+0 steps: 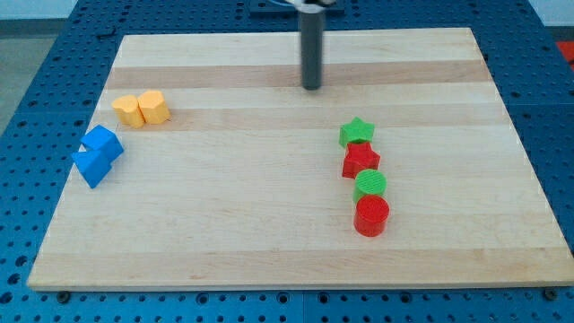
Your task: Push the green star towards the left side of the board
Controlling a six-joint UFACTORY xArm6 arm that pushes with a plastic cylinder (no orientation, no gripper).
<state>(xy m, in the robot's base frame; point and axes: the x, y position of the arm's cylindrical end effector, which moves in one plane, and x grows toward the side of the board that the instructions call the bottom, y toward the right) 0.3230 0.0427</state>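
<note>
A pale wooden counter (269, 242) lies on a blue perforated base (36, 54), seen from one camera looking down at an angle. A straight dark rod (311, 49) comes down from the view's top, and my tip (311, 87) rests on the board near its top edge, a little right of centre. There are no jaws on this arm, only the rod, so nothing is held or clamped.

The green star (356, 133) sits below my tip and slightly toward the view's right, apart from it with bare wood between. It heads a short column of four blocks running toward the view's bottom. Just under it, touching or nearly so, is a red star (360, 161). Next comes a green cylinder (370, 186), then a red cylinder (371, 216) at the bottom of the column.

Far to the view's left of my tip, and lower, two yellow blocks (142, 109) sit side by side, touching; their exact shapes are hard to make out. Further left and lower again, near the board's left edge, two blue blocks (98, 153) press together, one a cube, the other angular.
</note>
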